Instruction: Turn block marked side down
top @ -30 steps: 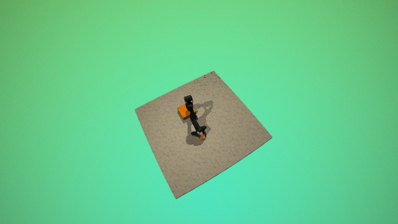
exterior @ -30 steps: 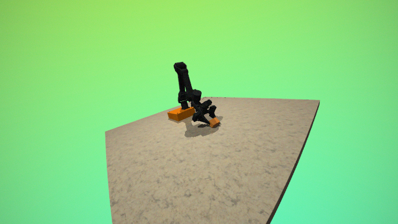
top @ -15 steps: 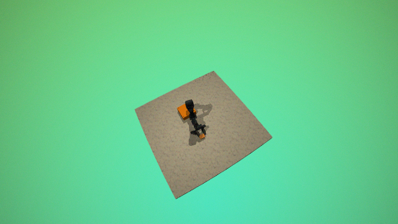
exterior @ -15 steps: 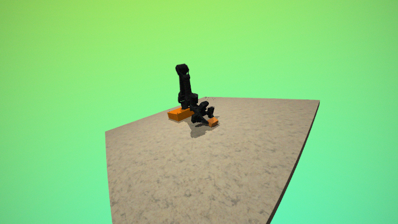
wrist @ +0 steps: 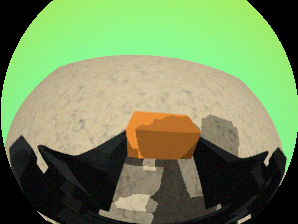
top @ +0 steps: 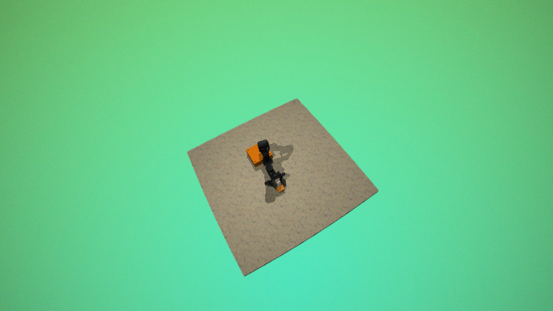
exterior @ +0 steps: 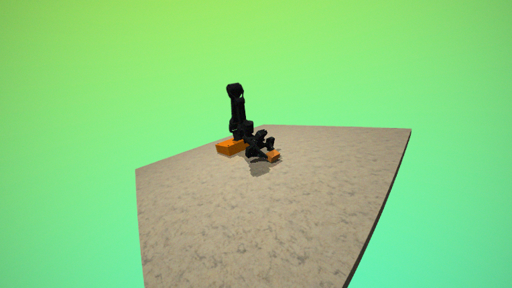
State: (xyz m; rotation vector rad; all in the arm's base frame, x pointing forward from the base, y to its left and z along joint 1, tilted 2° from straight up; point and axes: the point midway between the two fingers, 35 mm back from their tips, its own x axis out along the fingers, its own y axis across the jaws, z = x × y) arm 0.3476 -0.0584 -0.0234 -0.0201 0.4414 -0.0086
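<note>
Beyond the arm's orange base (top: pixel 253 155) (exterior: pixel 226 149), the claw (top: pixel 276 186) (exterior: pixel 269 153) (wrist: pixel 161 136) is clamped on the block (top: pixel 280 188) (exterior: pixel 273 155) (wrist: pixel 164 140), which sits at its fingertips, low over the table (top: pixel 309 216) (exterior: pixel 250 222) (wrist: pixel 100 95).

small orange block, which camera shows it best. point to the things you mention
The wrist view: the block (top: pixel 281 188) (exterior: pixel 273 155) (wrist: pixel 167 142) is largest there, held between both fingers. The exterior view shows it small at the gripper's tip; the top view shows mainly its small upper face.
</note>
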